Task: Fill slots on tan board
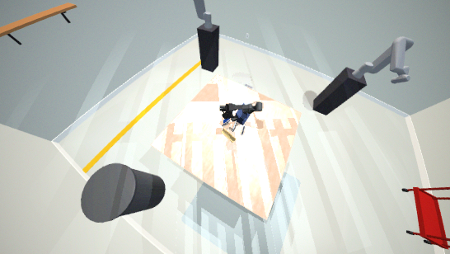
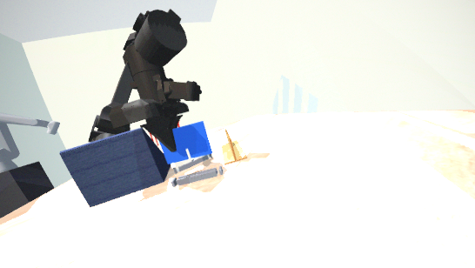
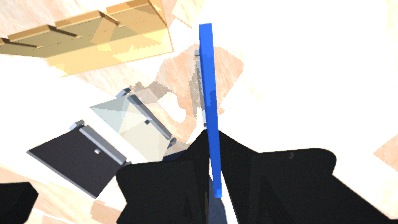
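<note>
a robotics lab or workshop is suggested. two pale grey robot arms [image 1: 397, 55] are mounted on black pedestals [image 1: 209, 49] [image 2: 36, 184] at the edge of the room. a yellow line [image 1: 142, 116] is marked along the pale floor [image 1: 350, 165], and a red cart [image 1: 429, 214] is seen at one side. an orange shelf [image 1: 39, 18] is carried on black brackets by a plain grey wall [image 1: 136, 21].
</note>
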Controlling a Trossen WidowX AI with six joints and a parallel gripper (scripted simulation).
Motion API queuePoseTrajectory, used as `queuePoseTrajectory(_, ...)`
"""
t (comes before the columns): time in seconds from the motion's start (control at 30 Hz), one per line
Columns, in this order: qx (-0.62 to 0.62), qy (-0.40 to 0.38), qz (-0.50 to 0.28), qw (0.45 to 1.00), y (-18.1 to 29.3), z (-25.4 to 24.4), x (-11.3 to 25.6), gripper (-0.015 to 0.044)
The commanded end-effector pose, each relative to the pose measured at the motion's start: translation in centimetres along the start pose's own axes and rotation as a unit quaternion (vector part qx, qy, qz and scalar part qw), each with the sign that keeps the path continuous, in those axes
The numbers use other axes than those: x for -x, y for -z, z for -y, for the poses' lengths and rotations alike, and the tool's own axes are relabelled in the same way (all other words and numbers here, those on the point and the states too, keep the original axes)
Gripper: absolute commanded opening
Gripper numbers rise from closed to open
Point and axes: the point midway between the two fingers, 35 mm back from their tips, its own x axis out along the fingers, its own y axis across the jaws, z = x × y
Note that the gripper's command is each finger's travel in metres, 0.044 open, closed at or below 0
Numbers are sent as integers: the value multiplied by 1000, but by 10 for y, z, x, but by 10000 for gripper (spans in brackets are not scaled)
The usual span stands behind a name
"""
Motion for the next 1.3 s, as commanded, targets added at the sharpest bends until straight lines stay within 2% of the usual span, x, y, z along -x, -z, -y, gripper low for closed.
queuePoseTrajectory(0.0, 4, 6, 5, 1000, -2, 1, 13, 0)
queuePoseTrajectory(0.47, 4, 7, 5, 1000, -2, 1, 43, 0)
queuePoseTrajectory(1.27, 17, 12, 6, 1000, -37, -24, 46, 0)
